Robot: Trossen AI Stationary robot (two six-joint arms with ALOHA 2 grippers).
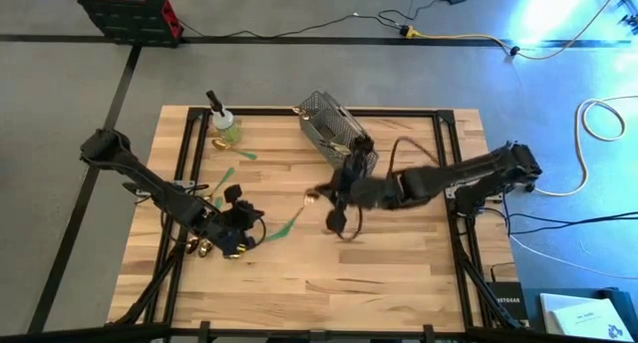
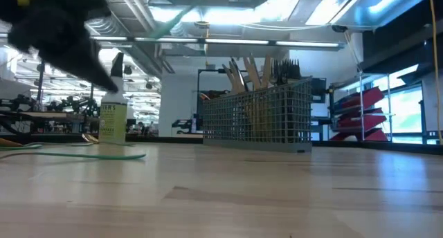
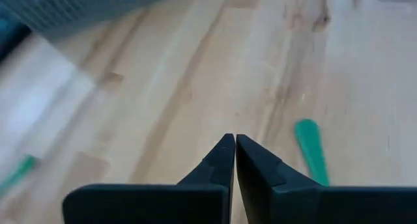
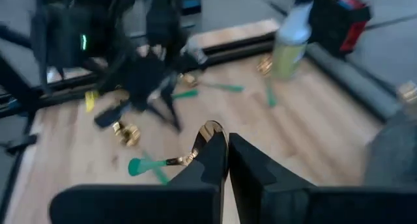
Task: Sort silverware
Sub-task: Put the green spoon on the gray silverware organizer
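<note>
My right gripper (image 4: 227, 140) hangs over the middle of the table (image 1: 324, 196), shut on a gold spoon with a green handle (image 4: 144, 165). The low view shows this spoon high up as a green streak (image 2: 173, 20). My left gripper (image 3: 234, 140) is shut and holds nothing, low over the table's left part (image 1: 242, 235). Green-handled silverware lies flat on the wood near it (image 3: 311, 159) and farther back (image 1: 244, 156), (image 1: 224, 178). More silverware stands upright in the wire-mesh caddy (image 2: 256, 117). My right gripper pinches the spoon at its gold bowl end (image 4: 210, 134) between its two fingertips. The fingers slant down toward the table's left side. The green handle (image 1: 284, 226) sticks out sideways and slopes downward, and the spoon is lifted clear of the table.
The caddy (image 1: 337, 134) stands at the far middle, just behind my right arm. A spray bottle of green liquid (image 1: 224, 124) stands at the far left. Small gold pieces (image 1: 202, 247) lie by my left gripper. Bare wood (image 1: 329, 283) stretches along the near edge.
</note>
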